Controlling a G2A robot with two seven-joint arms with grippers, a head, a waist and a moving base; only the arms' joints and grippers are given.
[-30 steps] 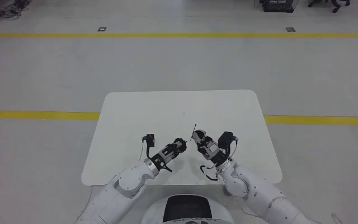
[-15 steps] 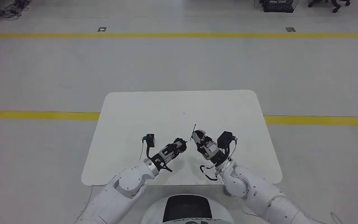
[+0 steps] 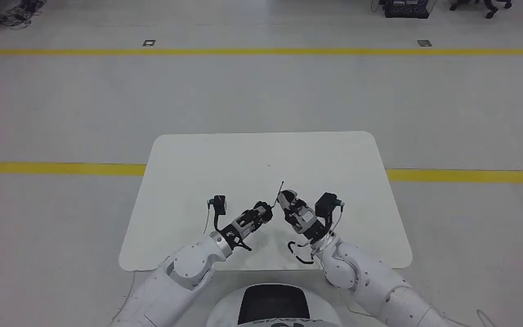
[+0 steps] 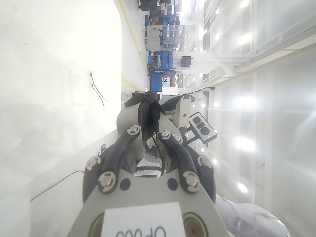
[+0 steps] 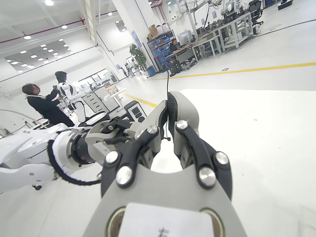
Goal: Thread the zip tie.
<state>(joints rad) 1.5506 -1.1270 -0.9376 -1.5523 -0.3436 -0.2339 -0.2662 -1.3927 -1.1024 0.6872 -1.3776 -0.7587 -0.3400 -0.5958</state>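
A thin black zip tie [image 5: 168,80] stands up from my right gripper [image 5: 168,96], which is shut on it. Its tail pokes past the fingertips, and a small nub [image 5: 168,138] hangs between the fingers lower down. From above, the right gripper [image 3: 286,199] hovers over the near middle of the white table [image 3: 261,155], with the tie [image 3: 283,187] pointing away from me. My left gripper [image 3: 263,209] sits just beside it, fingers pressed together. I cannot tell whether they hold anything. A thin black strand [image 4: 98,93] shows over the table; I cannot tell if it is the same tie.
Both arms hang over the table's front edge [image 3: 245,263]. A black cable loop [image 3: 299,250] dangles under the right forearm. The far half of the tabletop [image 3: 270,147] lies bare, with rounded corners. Benches and machines stand far off across the floor.
The right gripper with the zip tie has crept slightly toward the left gripper. The left arm has kept still.
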